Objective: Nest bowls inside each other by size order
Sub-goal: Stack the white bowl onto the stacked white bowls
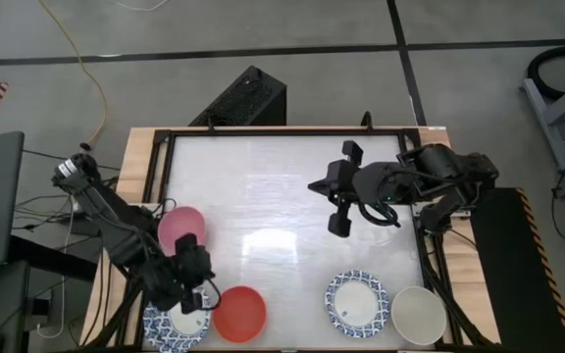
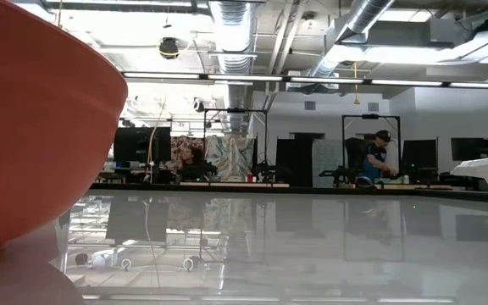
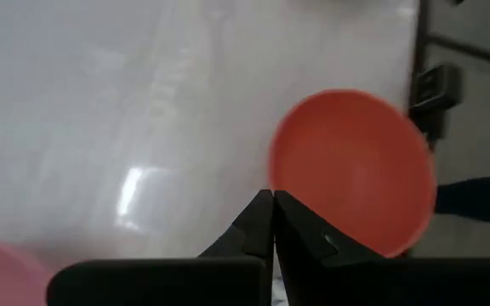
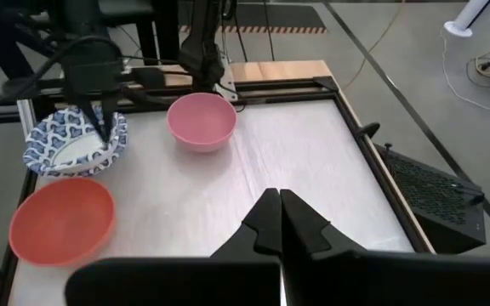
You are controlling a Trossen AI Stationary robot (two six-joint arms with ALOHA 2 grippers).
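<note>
A: Left gripper [image 1: 190,284], fingers pressed together and empty, hangs over the blue-patterned bowl [image 1: 170,324] at seven o'clock on the tabletop [image 1: 263,196]. The red bowl [image 1: 239,313] is just beside it; the pink bowl [image 1: 180,227] sits at nine.

B: Right gripper [image 1: 333,201]?

A: Closed, empty, near two o'clock. Another patterned bowl [image 1: 357,301] and the cream bowl [image 1: 419,314] sit at five. They look stiff, slick, chippable, so pinch a rim. The middle is open; the near edge is close.

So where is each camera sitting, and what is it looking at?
High view: above the table, looking straight down; both arms show, left gripper over a blue-and-white bowl.
Low view: at tabletop height, facing the room; the red bowl looms close, no arm shows.
Left wrist view: looks past its shut fingers at the red bowl.
Right wrist view: its shut right gripper faces the pink bowl.
All four show the red bowl.
</note>
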